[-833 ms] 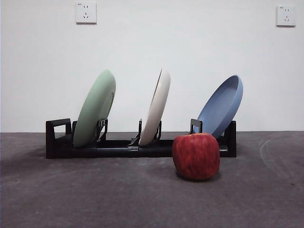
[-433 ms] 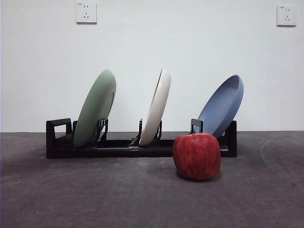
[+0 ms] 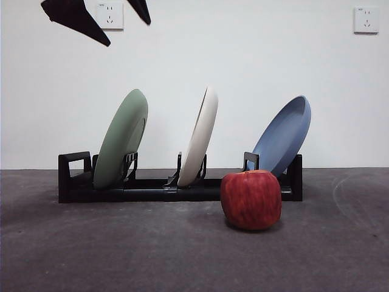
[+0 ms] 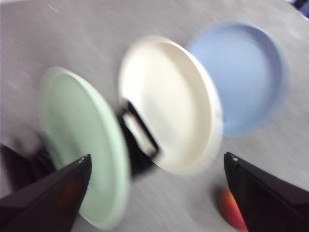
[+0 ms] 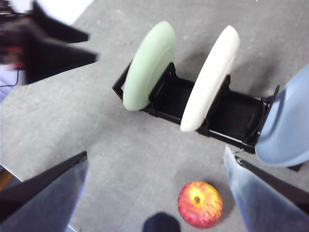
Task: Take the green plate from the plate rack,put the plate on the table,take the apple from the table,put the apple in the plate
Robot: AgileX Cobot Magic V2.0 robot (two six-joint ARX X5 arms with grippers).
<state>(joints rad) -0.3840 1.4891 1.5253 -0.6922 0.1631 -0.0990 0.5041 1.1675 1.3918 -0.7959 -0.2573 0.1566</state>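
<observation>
Left gripper [image 3: 115, 21] wide open, high above the green plate [image 3: 121, 141] racked in the plate rack [image 3: 74, 179]. Right gripper [image 5: 157, 193] also open, well above the apple [image 3: 251, 199]. Risk: off-centre descent knocks the neighbouring cream-white plate [image 3: 199, 140].

Front camera: low, bench-level, facing the plate rack [image 3: 176, 185] side-on, near. Both wrist cameras: high above the rack [image 5: 203, 108], looking down; left one [image 4: 137, 145] closer, blurred. All three share it.

A bare test bench: grey table [image 3: 91, 255], white wall, sockets [image 3: 110, 16].
</observation>
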